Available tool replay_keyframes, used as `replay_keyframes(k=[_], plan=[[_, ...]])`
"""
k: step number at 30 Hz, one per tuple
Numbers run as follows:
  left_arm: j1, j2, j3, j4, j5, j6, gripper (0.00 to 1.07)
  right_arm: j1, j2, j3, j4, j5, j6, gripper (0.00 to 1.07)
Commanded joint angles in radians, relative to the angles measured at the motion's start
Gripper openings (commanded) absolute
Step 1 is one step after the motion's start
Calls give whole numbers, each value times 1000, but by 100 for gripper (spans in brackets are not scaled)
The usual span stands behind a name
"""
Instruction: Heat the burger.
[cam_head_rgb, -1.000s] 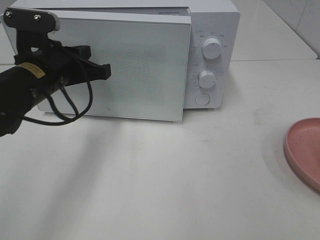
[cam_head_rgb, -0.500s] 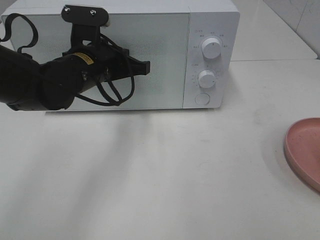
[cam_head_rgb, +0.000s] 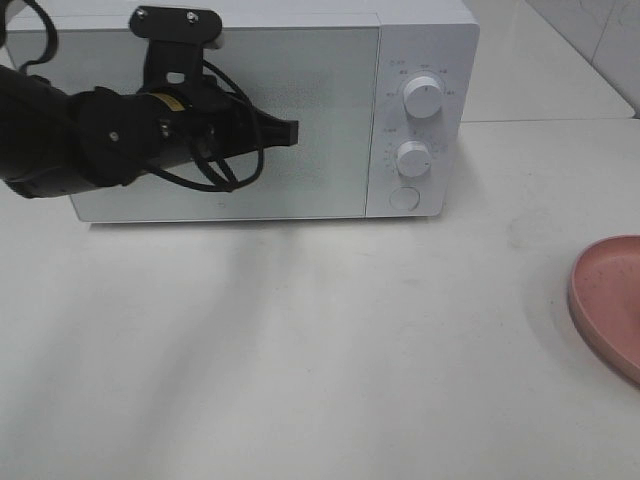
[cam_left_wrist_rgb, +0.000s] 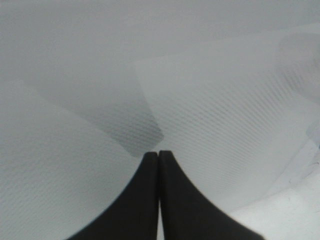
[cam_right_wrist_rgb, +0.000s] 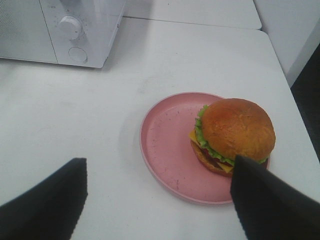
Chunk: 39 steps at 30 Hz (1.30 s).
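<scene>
I judge the microwave (cam_head_rgb: 270, 110) door shut with my left gripper (cam_head_rgb: 292, 130), fingers together, at its front, so next it stays shut and my left gripper draws back, while the burger (cam_right_wrist_rgb: 234, 135) sits on the plate (cam_right_wrist_rgb: 170, 145) under my wide-open right gripper (cam_right_wrist_rgb: 157, 200).

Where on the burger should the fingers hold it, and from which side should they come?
Grip the burger across its round bun, one finger on each side, coming down from above. It sits upright near the edge of the pink plate, whose raised rim probably hinders a low sideways approach.
</scene>
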<state>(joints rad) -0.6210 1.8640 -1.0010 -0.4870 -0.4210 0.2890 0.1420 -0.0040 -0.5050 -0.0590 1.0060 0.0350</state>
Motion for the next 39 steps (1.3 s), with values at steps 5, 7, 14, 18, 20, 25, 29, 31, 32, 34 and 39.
replay_keyframes(k=[5, 7, 14, 18, 20, 25, 29, 31, 32, 34, 39], plan=[[4, -143, 126, -23, 129, 2, 0, -4, -31, 3, -2, -12, -4, 75], [4, -191, 166, -20, 229, 2, 22, -4, -31, 3, -2, -12, -4, 75], [4, -266, 210, -14, 493, 2, 100, -4, -31, 3, -2, -12, -4, 75], [10, -316, 209, 93, 760, 2, 98, -4, -31, 3, -2, -13, -2, 75], [16, -328, 209, 107, 802, 0, 98, -4, -31, 3, -2, -13, -2, 75], [108, -374, 207, 123, 996, -69, 98, -4, -31, 3, -2, -13, -2, 75], [276, -419, 202, 135, 1195, -79, 98, -4, -31, 3, -2, -13, -2, 75], [313, -431, 202, 143, 1236, -79, 98, -4, -31, 3, -2, -13, -2, 75], [349, -445, 202, 155, 1268, -79, 98, -4, -31, 3, -2, -13, -2, 75], [413, -474, 202, 183, 1337, -79, 98, -4, -31, 3, -2, -13, -2, 75], [578, -574, 202, 232, 1453, -80, 98, -4, -31, 3, -2, -13, -2, 75]])
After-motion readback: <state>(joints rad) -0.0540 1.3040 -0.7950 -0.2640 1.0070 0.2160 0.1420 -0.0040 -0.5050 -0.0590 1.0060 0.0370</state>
